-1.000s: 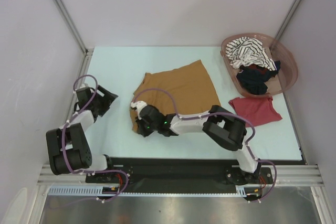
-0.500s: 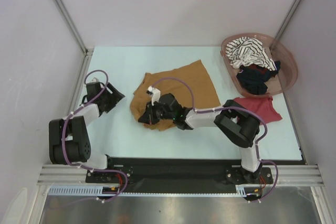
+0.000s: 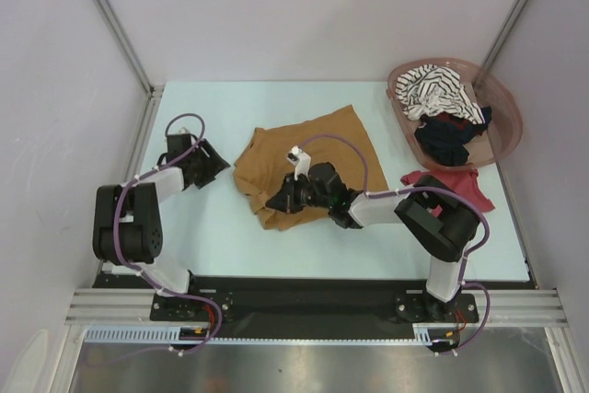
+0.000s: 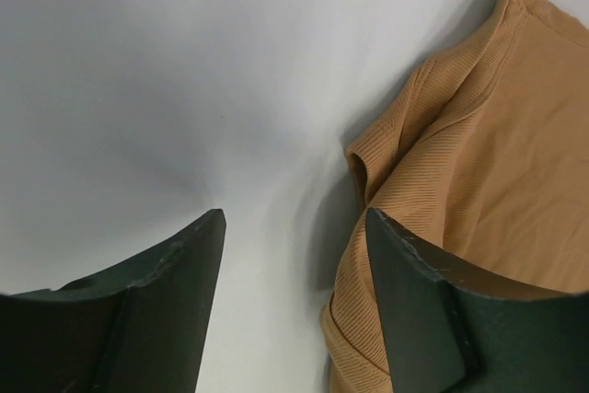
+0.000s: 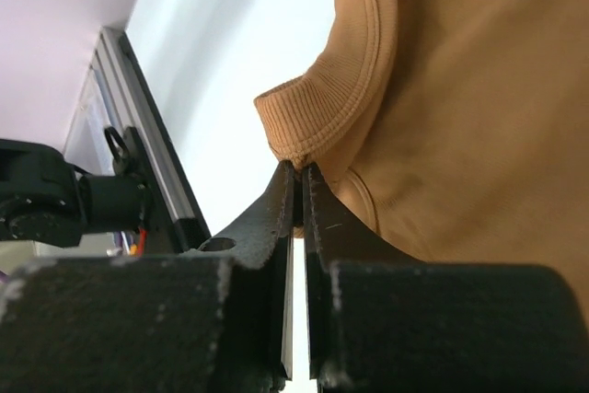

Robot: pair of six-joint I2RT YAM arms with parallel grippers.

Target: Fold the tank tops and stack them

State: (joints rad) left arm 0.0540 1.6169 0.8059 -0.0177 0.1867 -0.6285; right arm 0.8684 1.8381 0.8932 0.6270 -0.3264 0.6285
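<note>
Here the mustard-brown tank top (image 3: 322,140) lies spread near the middle of the table (image 3: 202,227), with its near left part drawn up into a loose bunch. The right gripper (image 5: 296,172) reaches across from the right side and is pinched on that bunch. In the right wrist view its two fingers are pressed almost flat together, and a ribbed band of the cloth bulges up right at their tips. The rest of the garment fills the right half of that view, with a curved seam running along its edge.

The left gripper (image 3: 214,165) sits low over the table just beside the garment's left edge, and it holds nothing. Its fingers (image 4: 175,292) stand wide apart in the left wrist view, with bare table between them. The right-hand finger overlaps the ribbed edge of the cloth in that view, though it cannot be told whether it touches the fabric.

The dark red tank top (image 3: 465,186) lies flat on the table to the right, partly hidden behind the right arm's elbow. Just beyond it, at the far right corner, stands the pinkish-brown oval basket (image 3: 512,126). The black-and-white striped tank top (image 3: 440,89) is crumpled in the far end of the basket. The black tank top (image 3: 446,140) is heaped in the near end, touching the striped one.
</note>
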